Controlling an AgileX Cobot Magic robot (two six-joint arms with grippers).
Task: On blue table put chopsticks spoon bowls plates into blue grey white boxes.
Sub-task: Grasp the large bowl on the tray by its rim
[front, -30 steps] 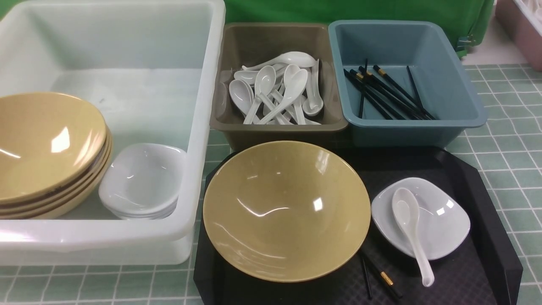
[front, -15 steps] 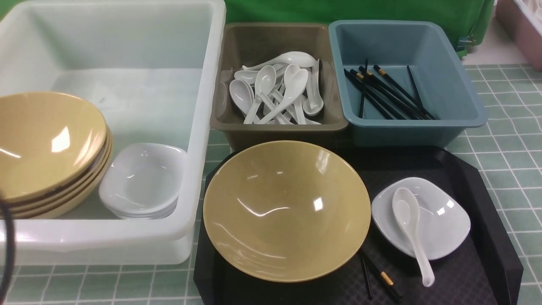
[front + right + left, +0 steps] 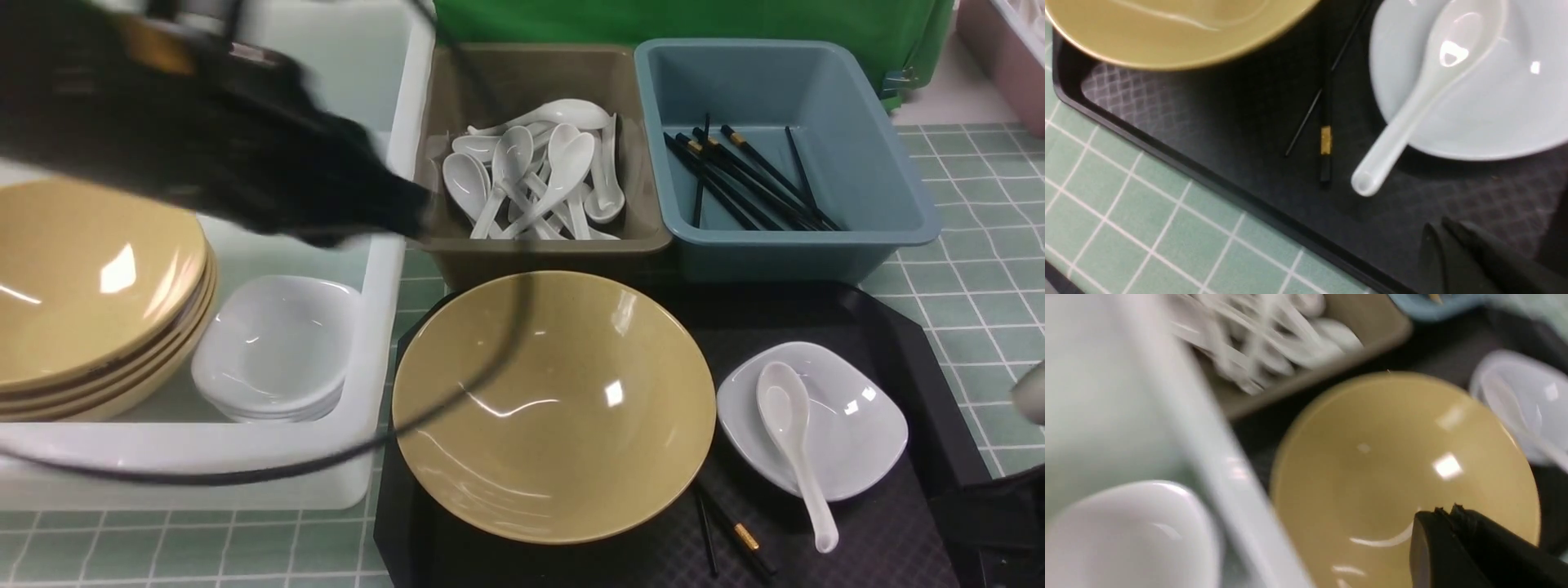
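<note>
**Both jaws together, nothing held; one set on the tray**

The left arm (image 3: 204,139) is seen blurred above the white tub (image 3: 384,343). The left jaws are pressed together, empty. The right arm (image 3: 992,514) is seen at the near right corner of the black tray (image 3: 816,314). The right jaws are closed too, empty, near the spoon (image 3: 796,449) but apart from it.

The tray is set on the desk (image 3: 971,302). On it:
- a yellow bowl (image 3: 553,407)
- a white plate (image 3: 857,425) just beside it, with the spoon laid in it
- chopsticks (image 3: 735,539) partly tucked under the bowl

Stacked bowls (image 3: 90,278) and stacked plates (image 3: 273,351) are held in the tub, piled spoons (image 3: 531,175) in the grey bin (image 3: 539,245), and sorted chopsticks (image 3: 751,180) in the blue bin (image 3: 816,245).
</note>
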